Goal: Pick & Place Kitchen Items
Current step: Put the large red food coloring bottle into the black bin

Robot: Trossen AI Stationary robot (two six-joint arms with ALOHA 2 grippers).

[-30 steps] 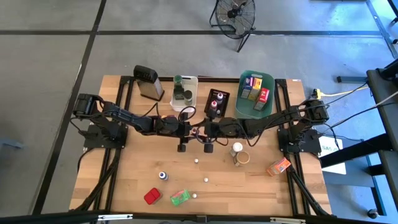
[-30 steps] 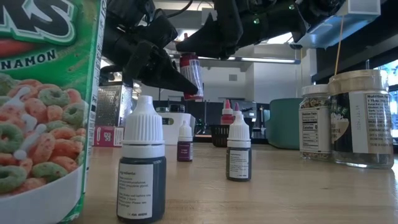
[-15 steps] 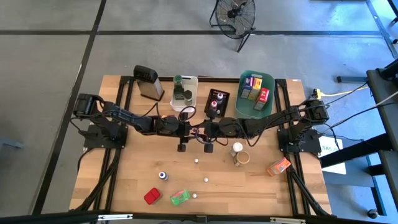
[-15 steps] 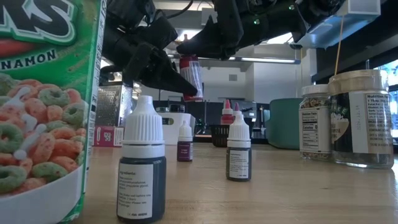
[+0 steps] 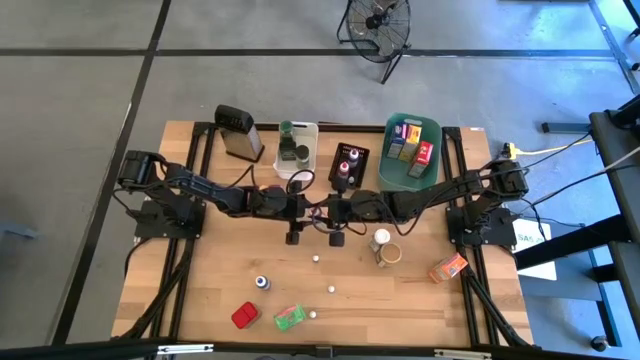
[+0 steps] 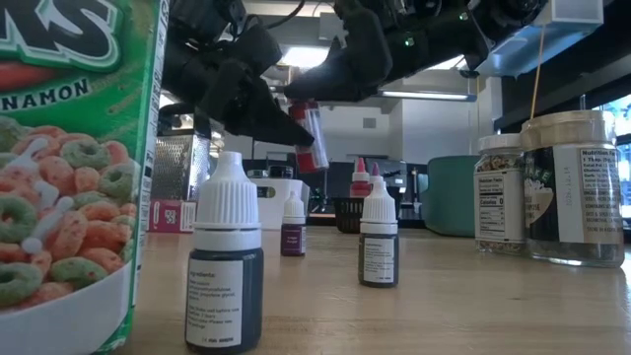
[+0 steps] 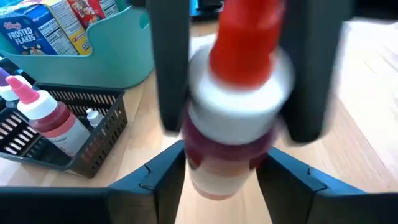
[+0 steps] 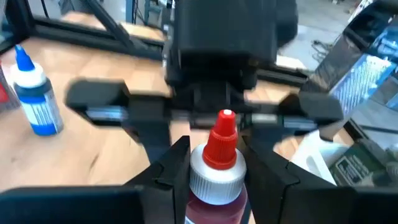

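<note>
Right jaws [image 8: 211, 163] clamped on red-capped bottle [image 8: 216, 168], held mid-air above desk [image 5: 400, 290] centre. Left jaws [image 7: 221, 165] parted, flanking bottle base; contact unclear.

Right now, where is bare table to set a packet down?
Front right: bare wood between the green packet and the orange packet. Also front left, beside the blue-capped bottle. Crowded: the middle, where left hand and right hand meet, and the back row, from grater to teal bin.
</note>
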